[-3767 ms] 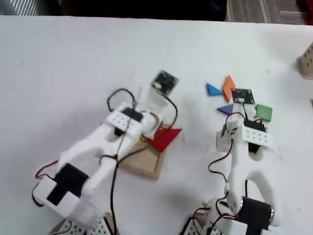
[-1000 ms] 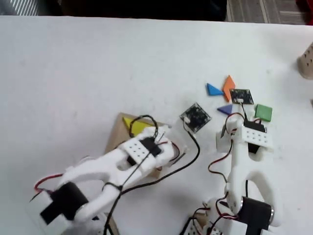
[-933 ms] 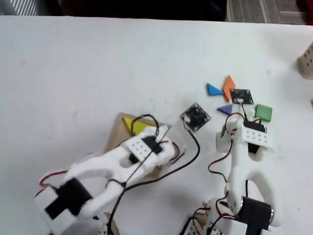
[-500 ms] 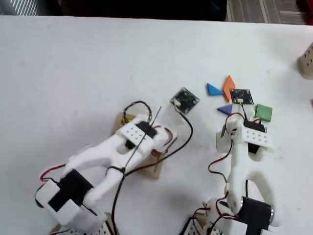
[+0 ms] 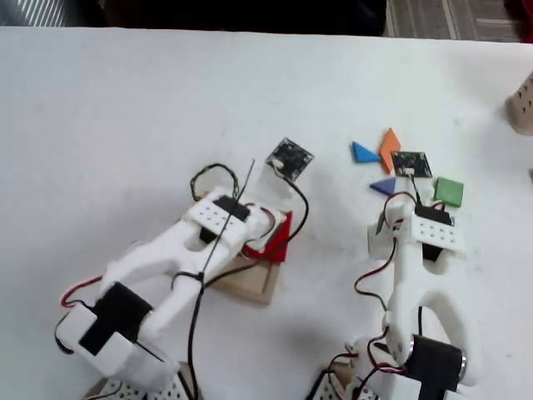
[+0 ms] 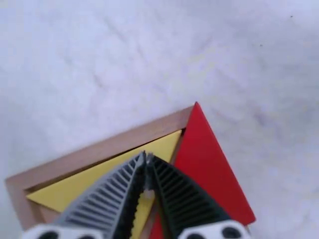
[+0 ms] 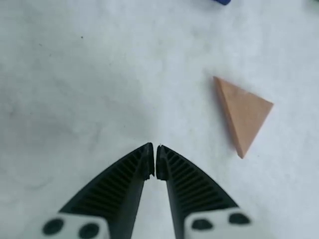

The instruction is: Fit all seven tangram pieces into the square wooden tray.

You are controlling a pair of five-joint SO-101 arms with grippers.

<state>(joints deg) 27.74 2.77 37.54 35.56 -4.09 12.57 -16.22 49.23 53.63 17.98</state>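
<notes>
Currently seating: red triangle (image 5: 276,237) overhangs tray (image 5: 256,288) rim just below frame centre, left gripper (image 6: 146,162) and right gripper (image 7: 153,162) fingers together; next, nudge it inward until flat.

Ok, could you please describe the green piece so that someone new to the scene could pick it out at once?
On the table, find the right arm; a cluster of loose pieces lies just beyond it. The green piece is the one farthest right, and the only square: its neighbours are a purple triangle, a blue triangle and an orange parallelogram.
</notes>
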